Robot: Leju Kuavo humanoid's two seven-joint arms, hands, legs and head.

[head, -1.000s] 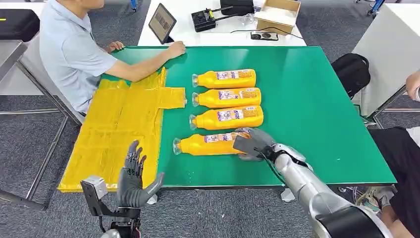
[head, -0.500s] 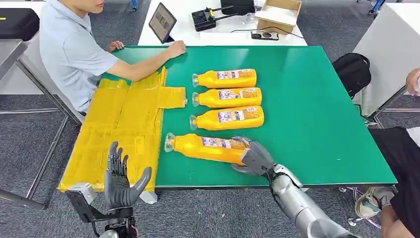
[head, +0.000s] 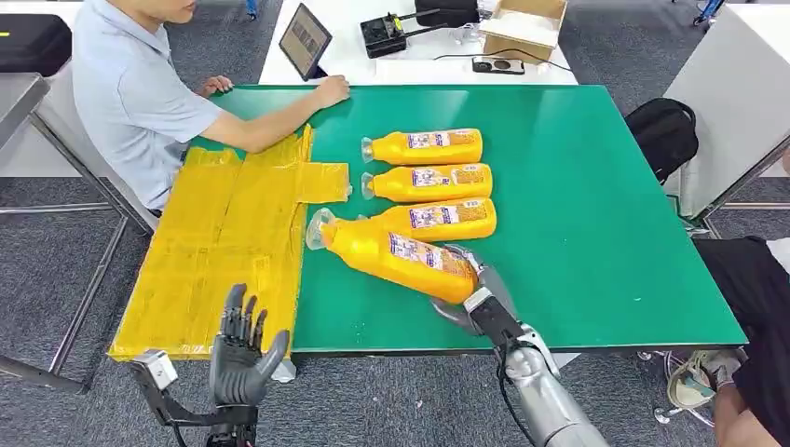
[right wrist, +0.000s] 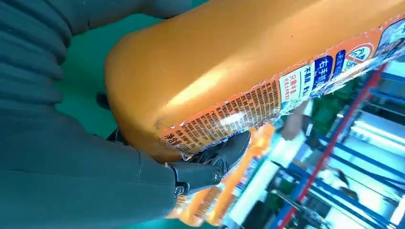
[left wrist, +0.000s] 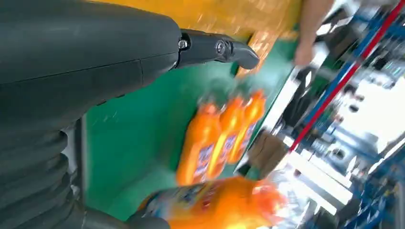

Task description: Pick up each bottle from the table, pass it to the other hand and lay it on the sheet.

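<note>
1. Nearest us, our left hand hovers above the counter's near edge, fingers spread and holding nothing.
2. Our right hand has its fingers wrapped round the base of one bottle, lifted and tilted above the counter, cap toward the yellow sheet.
3. Beyond, three bottles lie side by side on the green counter.
4. Farthest, a person rests a hand at the counter's far edge.

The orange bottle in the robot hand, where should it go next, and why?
Probably toward the left robot hand. The right robot hand grips the orange bottle by its base, lifted and tilted, cap pointing toward the yellow sheet. The left one waits with fingers apart, holding nothing.
</note>
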